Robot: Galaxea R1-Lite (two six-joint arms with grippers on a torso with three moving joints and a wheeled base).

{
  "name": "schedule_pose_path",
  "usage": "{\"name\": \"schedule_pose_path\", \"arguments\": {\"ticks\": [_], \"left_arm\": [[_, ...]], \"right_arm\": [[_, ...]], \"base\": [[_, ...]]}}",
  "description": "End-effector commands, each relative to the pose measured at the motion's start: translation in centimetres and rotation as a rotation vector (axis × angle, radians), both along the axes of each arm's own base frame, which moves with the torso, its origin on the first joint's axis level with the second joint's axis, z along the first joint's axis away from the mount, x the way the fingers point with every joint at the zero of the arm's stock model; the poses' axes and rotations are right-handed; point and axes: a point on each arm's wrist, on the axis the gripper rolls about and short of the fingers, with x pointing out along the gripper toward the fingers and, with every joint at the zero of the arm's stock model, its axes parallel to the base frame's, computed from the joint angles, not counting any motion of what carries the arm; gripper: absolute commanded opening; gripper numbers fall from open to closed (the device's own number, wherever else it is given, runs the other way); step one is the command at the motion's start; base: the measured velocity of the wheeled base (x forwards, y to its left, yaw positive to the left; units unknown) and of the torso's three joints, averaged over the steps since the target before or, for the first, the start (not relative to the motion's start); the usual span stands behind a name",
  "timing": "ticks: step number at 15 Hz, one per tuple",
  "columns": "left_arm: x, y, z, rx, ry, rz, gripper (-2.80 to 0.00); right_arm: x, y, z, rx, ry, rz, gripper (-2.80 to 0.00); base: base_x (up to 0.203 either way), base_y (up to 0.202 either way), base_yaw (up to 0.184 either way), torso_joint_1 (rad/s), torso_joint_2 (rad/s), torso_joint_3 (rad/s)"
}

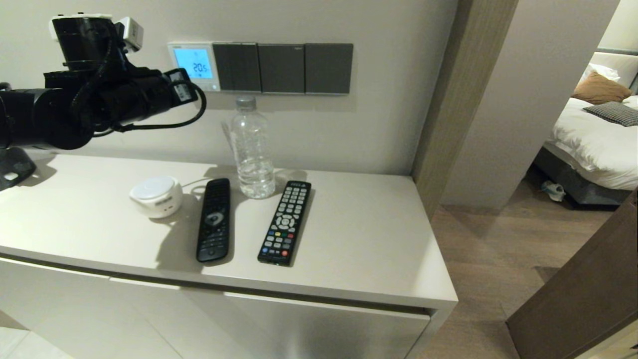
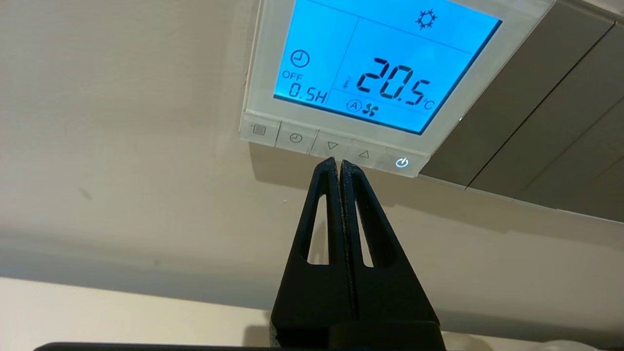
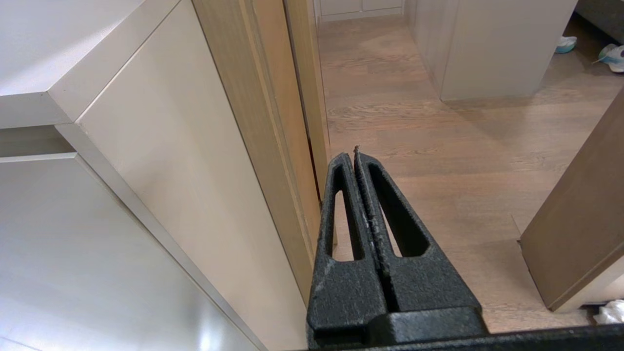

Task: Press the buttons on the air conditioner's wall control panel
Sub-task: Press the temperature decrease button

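The white wall control panel (image 1: 195,66) hangs on the wall, its screen glowing light blue and reading 20.5 °C, also seen close in the left wrist view (image 2: 385,68). A row of small white buttons (image 2: 331,145) runs along its lower edge, the power key lit. My left gripper (image 2: 338,162) is shut and empty, its tips right at the lower edge of the button row, between the down and up arrow keys. In the head view the left arm (image 1: 99,94) is raised before the panel. My right gripper (image 3: 352,155) is shut and empty, low beside the cabinet.
Three dark grey switch plates (image 1: 282,68) adjoin the panel. On the white cabinet top (image 1: 374,224) stand a water bottle (image 1: 251,149), two black remotes (image 1: 214,219) (image 1: 285,223) and a small white round device (image 1: 156,195). A doorway and bed (image 1: 593,139) lie at right.
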Motion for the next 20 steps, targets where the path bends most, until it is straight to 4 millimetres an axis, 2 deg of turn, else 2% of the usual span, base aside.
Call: {"name": "schedule_pose_path", "arguments": {"ticks": [1,11,16,20], "left_arm": [[0.6,-0.1,-0.4,-0.001,0.008,0.001,-2.80],[1.4,-0.2,-0.8,-0.002,0.011,0.016,-2.80],[2.6,-0.4,-1.1,-0.002,0.010,0.016,-2.80],[2.6,-0.4,-1.0,-0.002,0.008,0.022,-2.80]], "right_arm": [[0.0,0.0,0.0,0.000,0.003,0.000,-2.80],[0.0,0.0,0.0,0.000,0.003,0.000,-2.80],[0.0,0.0,0.0,0.000,0.003,0.000,-2.80],[0.0,0.0,0.0,0.000,0.003,-0.001,-2.80]], "base": [[0.000,0.000,0.000,0.000,0.00,0.000],[0.000,0.000,0.000,0.000,0.00,0.000],[0.000,0.000,0.000,0.000,0.00,0.000],[0.000,0.000,0.000,0.000,0.00,0.000]]}}
